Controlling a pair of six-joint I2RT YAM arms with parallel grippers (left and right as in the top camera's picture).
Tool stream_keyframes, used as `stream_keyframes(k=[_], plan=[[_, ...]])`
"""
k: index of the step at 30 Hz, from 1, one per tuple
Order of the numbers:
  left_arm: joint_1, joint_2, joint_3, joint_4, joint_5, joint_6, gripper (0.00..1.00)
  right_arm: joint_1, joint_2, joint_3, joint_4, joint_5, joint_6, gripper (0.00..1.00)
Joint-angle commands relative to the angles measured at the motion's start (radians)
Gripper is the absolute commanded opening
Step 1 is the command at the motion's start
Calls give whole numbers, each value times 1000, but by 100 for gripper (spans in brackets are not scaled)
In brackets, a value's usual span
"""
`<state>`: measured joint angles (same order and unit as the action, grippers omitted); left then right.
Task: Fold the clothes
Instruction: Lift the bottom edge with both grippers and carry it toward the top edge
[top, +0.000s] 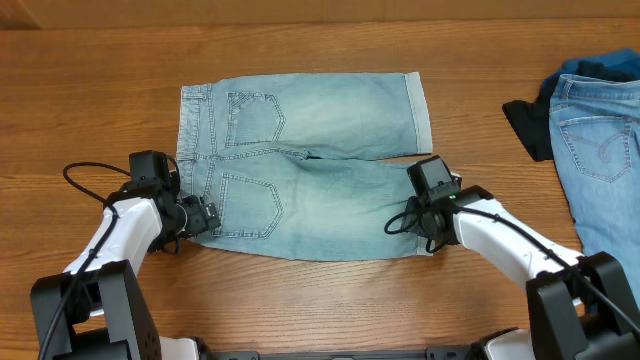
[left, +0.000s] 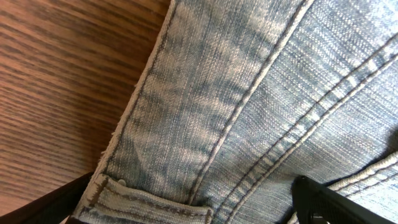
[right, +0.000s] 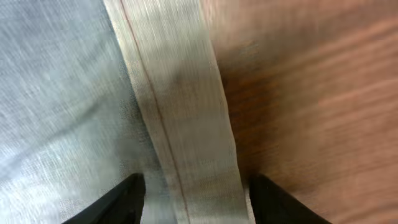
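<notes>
- At table (top: 90, 80) centre we log the pale denim shorts (top: 300, 170), flat, back pockets up, legs pointing right.
- Left gripper (top: 198, 216): fingers spread wide over the waistband (left: 155, 155), holding nothing.
- Right gripper (top: 408, 222): fingers apart astride the cuff (right: 186, 124), not pinching.
- Handling, we judge: soft yet weighty denim; thick waistband and cuff offer firm holds.

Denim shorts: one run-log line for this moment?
stage: pre-fold | shorts flat on table, back pockets up | left gripper open over waistband | right gripper open astride cuffed hem
</notes>
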<state>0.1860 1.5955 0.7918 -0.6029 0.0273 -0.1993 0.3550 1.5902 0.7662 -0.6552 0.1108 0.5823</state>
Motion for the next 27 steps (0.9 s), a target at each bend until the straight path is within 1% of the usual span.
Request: stream_keyframes(k=[1,4,6,7,8,9,10,11,12,13,14,15,17,18,20,21,24,27], plan=[[4,4,-11,6,52,12,100,4,67,-57,-71,-140,31,58],[4,4,-11,5,52,11,100,4,67,-53,-85,-178,12,57],[4,4,-11,5,52,12,100,4,67,-41,-101,-209,-33,57],[4,4,-11,4,52,11,100,4,67,-35,-109,-226,-48,55],[4,4,-11,1,52,12,100,4,67,-24,-124,-252,-67,50],[4,4,-11,-2,52,12,96,4,67,-18,-135,-255,-67,47],[4,4,-11,-6,52,12,88,4,67,-11,-144,-255,-67,42],[4,4,-11,-8,51,12,81,4,67,-7,-146,-257,-67,37],[4,4,-11,-9,51,12,72,4,67,-3,-149,-263,-67,33],[4,4,-11,-10,51,12,61,4,67,1,-154,-266,-67,32],[4,4,-11,-10,51,12,53,4,67,2,-155,-266,-67,32],[4,4,-11,-11,51,12,49,4,67,2,-154,-266,-67,32],[4,4,-11,-10,52,12,37,4,67,2,-151,-264,-77,31],[4,4,-11,-10,51,12,33,4,67,2,-151,-264,-87,27],[4,3,-8,-10,51,12,23,3,67,7,-152,-262,-90,11],[4,3,-3,-16,51,12,20,3,67,17,-157,-254,-93,4],[4,3,40,-71,51,11,11,3,67,88,-204,-199,-93,4],[4,3,100,-141,51,-14,6,3,67,181,-254,-168,-93,4]])
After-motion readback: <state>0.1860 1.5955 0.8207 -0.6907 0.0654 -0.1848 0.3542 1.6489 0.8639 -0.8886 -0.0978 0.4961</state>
